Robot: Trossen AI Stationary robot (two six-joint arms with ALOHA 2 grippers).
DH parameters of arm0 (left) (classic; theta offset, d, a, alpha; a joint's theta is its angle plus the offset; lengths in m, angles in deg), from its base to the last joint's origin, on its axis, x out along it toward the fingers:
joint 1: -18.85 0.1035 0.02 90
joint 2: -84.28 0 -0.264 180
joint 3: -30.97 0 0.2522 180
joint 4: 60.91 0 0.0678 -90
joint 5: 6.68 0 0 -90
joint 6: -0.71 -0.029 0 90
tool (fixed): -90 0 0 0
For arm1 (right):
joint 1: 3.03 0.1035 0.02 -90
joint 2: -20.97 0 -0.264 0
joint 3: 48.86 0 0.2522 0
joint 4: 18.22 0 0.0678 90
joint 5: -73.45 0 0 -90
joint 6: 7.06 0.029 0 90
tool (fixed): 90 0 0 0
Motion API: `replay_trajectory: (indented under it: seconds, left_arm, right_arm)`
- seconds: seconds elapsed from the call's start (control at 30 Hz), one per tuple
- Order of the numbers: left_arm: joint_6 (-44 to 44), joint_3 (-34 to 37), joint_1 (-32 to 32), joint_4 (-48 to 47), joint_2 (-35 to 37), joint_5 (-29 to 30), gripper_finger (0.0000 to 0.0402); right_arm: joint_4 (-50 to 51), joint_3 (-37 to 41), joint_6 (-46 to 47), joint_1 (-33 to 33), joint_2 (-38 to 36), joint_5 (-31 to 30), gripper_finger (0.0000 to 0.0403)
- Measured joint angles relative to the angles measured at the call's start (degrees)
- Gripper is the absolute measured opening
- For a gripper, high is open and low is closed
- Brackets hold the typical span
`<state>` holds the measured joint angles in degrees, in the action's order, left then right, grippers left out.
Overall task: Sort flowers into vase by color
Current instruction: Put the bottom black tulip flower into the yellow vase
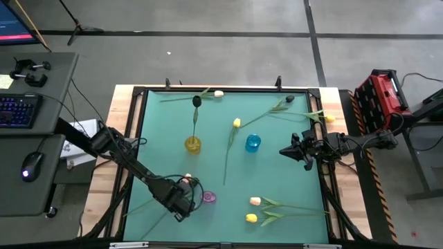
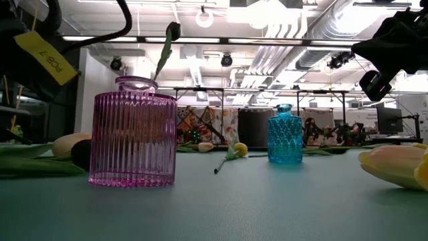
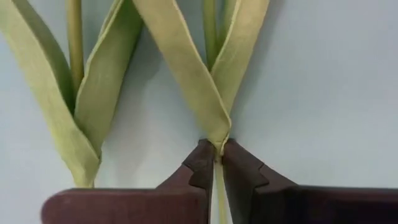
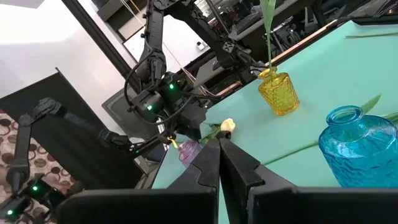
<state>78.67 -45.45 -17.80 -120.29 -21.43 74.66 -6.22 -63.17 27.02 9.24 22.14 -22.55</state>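
My left gripper [image 1: 181, 200] is low at the table's near edge, beside the purple vase [image 1: 208, 198], shut on a tulip stem [image 3: 219, 163]. A second tulip [image 3: 74, 93] lies alongside it. A cream head [image 1: 187, 177] shows by the gripper. The yellow vase [image 1: 192, 144] holds a black tulip [image 1: 196, 101] upright. The blue vase [image 1: 253, 142] stands mid-table. My right gripper [image 1: 289, 150] hovers shut to the right of the blue vase, touching nothing. More tulips lie flat: cream [image 1: 219, 93], black [image 1: 289, 99], yellow [image 1: 237, 123], yellow [image 1: 329, 118], peach [image 1: 255, 201], yellow [image 1: 250, 218]. My left gripper pinches the thin green stem [image 3: 218, 180] between its two fingertips [image 3: 202, 163], just below the point where two long leaves [image 3: 217, 127] join it. The leaves spread out over the green table. Which head belongs to this stem I cannot tell.
A raised black frame [image 1: 138, 138] rims the green mat. A red case [image 1: 379, 97] stands off the table's right side, a desk with keyboard [image 1: 17, 111] off its left. A tulip stem lies between the purple vase and the blue vase [image 2: 285, 134].
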Motion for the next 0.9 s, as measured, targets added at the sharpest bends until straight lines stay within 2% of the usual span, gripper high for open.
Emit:
replay_trajectory:
  seconds: [0.07, 0.2, 0.3, 0.37, 0.47, 0.57, 0.63, 0.7, 0.77, 0.9]
  left_arm:
    - [-1.57, 0.38, 0.06, -1.27, 2.61, 1.52, 0.0005]
    - [-4.08, -0.01, 0.27, -2.52, 13.22, 3.69, 0.0002]
    - [-4.47, 0.24, 0.66, -5.09, 21.45, 10.11, 0.0001]
    - [-5.09, 0.08, 1.49, -4.98, 27.56, 18.39, 0.0001]
    - [-7.92, 0.05, 3.28, -3.08, 34.68, 34.92, 0.0001]
    - [-16.58, 0.05, 5.63, 1.37, 39.33, 54.30, 0.0001]
    - [-23.90, 0.02, 7.77, 4.31, 40.93, 64.74, 0.0000]
    - [-31.27, 0.04, 9.93, 6.61, 41.81, 70.85, 0.0000]
    - [-37.10, 0.05, 11.70, 7.08, 42.54, 74.22, 0.0000]
    - [-39.06, 0.94, 13.88, 6.71, 43.14, 79.47, 0.0000]
  right_arm:
    - [0.00, -0.01, 0.00, 0.00, 0.00, 0.00, 0.0000]
    - [0.00, 0.01, -0.01, -0.01, -0.02, 0.00, 0.0000]
    - [0.00, -0.01, -0.01, -0.01, -0.02, 0.00, 0.0000]
    - [0.00, 0.00, 0.00, 0.00, -0.01, 0.00, 0.0000]
    - [0.00, -0.01, -0.01, -0.01, 0.00, 0.00, 0.0000]
    - [0.00, 0.01, -0.01, 0.00, -0.02, 0.00, 0.0000]
    - [0.00, 0.00, -0.01, 0.00, 0.00, 0.01, 0.0000]
    - [0.00, 0.01, -0.01, 0.00, 0.00, 0.01, 0.0000]
    - [0.00, -0.01, -0.01, -0.01, -0.01, 0.01, 0.0000]
    - [0.00, 0.01, 0.00, 0.00, 0.00, 0.00, 0.0000]
